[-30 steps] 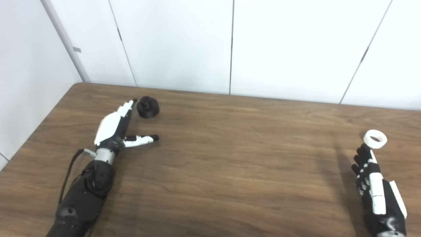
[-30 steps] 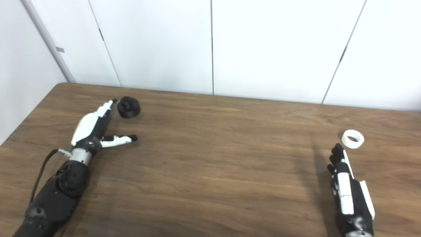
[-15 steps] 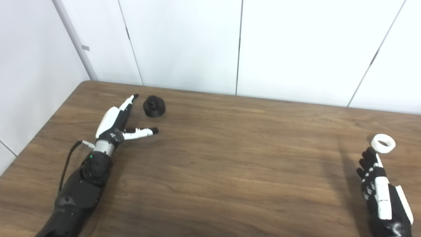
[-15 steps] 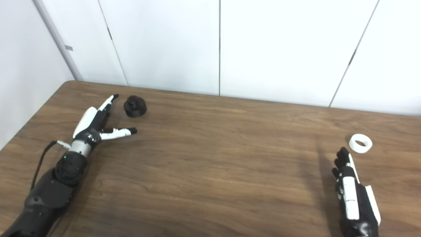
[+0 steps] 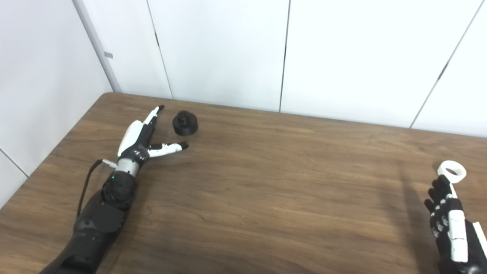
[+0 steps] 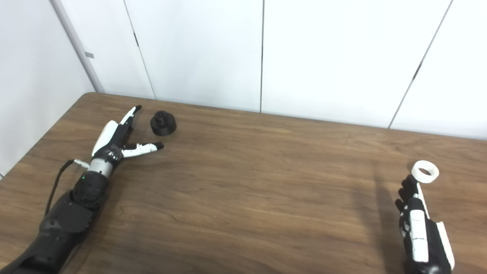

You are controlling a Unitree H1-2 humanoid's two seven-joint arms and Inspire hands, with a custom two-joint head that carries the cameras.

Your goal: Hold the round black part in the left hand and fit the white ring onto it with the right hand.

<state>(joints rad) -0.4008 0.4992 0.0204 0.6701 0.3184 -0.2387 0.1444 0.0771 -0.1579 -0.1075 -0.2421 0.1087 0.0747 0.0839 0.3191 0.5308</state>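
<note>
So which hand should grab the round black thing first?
The left hand, probably. It lies open beside the round black part, which sits between its spread fingers and thumb. The right hand is far across the table, near the white ring.

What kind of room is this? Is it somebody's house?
Probably not a house; it looks like a robot test room or lab. There is just a bare wooden table, plain white wall panels, and two small parts: a black part and a white ring.
</note>
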